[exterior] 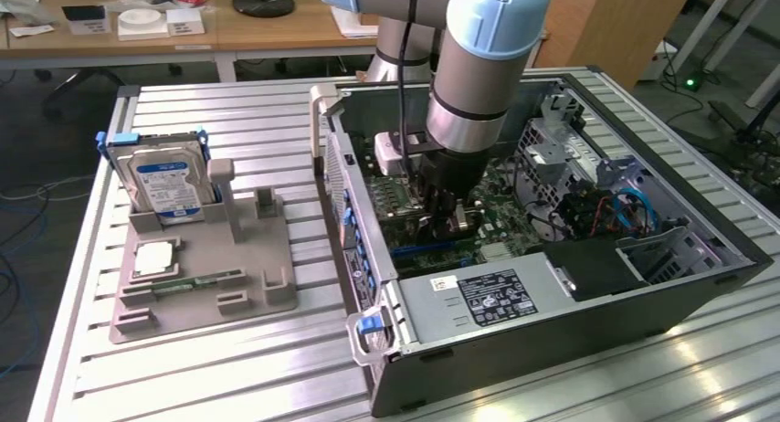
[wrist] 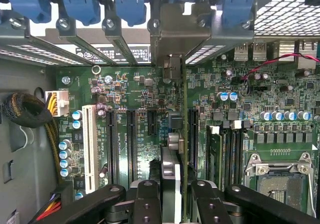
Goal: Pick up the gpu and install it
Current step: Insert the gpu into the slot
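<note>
The gpu [wrist: 172, 144] appears edge-on in the wrist view: a thin green board with a black cooler and a silver end bracket [wrist: 172, 38] that reaches the case's rear slot openings. It stands upright over the motherboard [wrist: 135, 91], between the black expansion slots. My gripper [wrist: 177, 204] is opening around the card, one black finger [wrist: 145, 204] on each side. In the exterior view my gripper [exterior: 447, 214] is low inside the open computer case [exterior: 573, 290], above the motherboard. I cannot tell whether the card's edge is seated in a slot.
A grey fixture tray [exterior: 207, 276] at the exterior view's left holds a silver hard drive with a blue label [exterior: 164, 184], a RAM stick [exterior: 201, 280] and a CPU chip [exterior: 156, 256]. Inside the case are the power supply [exterior: 488, 299], blue slot clips [wrist: 130, 3] and a CPU socket [wrist: 277, 176].
</note>
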Controlling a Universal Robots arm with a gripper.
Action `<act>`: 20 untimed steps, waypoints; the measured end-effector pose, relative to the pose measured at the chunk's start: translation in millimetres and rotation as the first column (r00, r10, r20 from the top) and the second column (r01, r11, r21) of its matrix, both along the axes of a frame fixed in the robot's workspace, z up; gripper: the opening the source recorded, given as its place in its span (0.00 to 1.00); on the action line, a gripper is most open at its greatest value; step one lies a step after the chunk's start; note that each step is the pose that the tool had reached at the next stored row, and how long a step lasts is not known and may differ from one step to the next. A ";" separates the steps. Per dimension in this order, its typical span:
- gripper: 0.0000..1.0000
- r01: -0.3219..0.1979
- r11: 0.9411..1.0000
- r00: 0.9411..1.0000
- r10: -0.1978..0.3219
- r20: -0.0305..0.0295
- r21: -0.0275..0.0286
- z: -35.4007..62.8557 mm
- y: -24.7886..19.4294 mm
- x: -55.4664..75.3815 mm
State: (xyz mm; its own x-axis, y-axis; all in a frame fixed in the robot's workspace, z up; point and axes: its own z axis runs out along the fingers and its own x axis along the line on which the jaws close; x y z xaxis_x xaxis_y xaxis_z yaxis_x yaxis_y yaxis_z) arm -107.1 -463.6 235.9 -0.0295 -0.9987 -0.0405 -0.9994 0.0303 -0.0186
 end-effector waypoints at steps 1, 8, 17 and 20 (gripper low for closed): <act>0.28 0.000 1.000 1.000 0.000 0.000 0.000 0.1 0.0 0.0; 0.28 0.000 1.000 1.000 0.000 0.000 0.000 0.1 0.0 -0.2; 0.28 0.000 1.000 1.000 0.000 0.000 0.000 -3.6 0.0 -0.2; 0.28 0.000 1.000 1.000 0.000 0.000 0.000 -3.8 0.0 -0.2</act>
State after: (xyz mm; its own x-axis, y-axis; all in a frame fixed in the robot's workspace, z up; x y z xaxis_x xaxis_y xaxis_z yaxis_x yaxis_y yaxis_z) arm -107.3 -463.6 232.1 -0.0295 -0.9988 -0.0403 -0.9994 0.0303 -0.0185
